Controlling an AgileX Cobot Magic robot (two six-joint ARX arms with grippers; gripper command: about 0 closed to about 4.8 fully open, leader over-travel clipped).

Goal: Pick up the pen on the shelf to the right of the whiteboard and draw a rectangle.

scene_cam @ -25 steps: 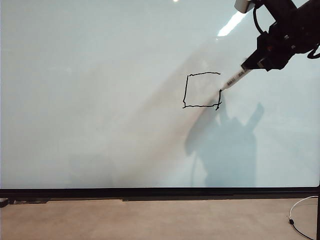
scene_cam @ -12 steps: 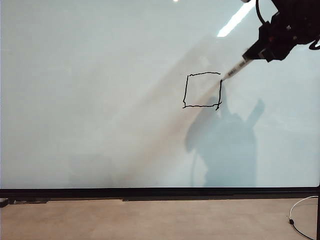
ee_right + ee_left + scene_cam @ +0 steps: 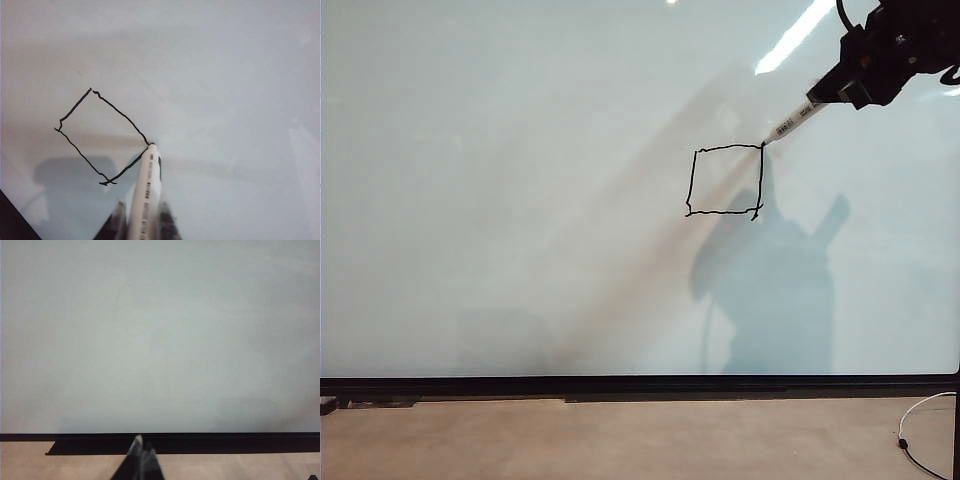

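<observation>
The whiteboard (image 3: 520, 200) fills the exterior view. On it is a small, wobbly black rectangle (image 3: 692, 180), also seen in the right wrist view (image 3: 75, 107). My right gripper (image 3: 825, 92) at the upper right is shut on the white pen (image 3: 790, 125), whose black tip rests at the rectangle's top right corner. In the right wrist view the pen (image 3: 146, 195) sticks out between the fingers of the right gripper (image 3: 142, 220), tip at a corner of the outline. My left gripper (image 3: 142, 447) is shut and empty, low before the board's black bottom edge.
The board's black bottom rail (image 3: 640, 385) runs above a tan floor or table strip (image 3: 620, 440). A white cable (image 3: 920, 415) lies at the lower right. The arm's shadow (image 3: 770, 280) falls on the board below the rectangle. The shelf is out of view.
My right gripper has moved up with the pen, drawing the rectangle's right side from about its middle up to the top right corner. The left arm has not moved.
</observation>
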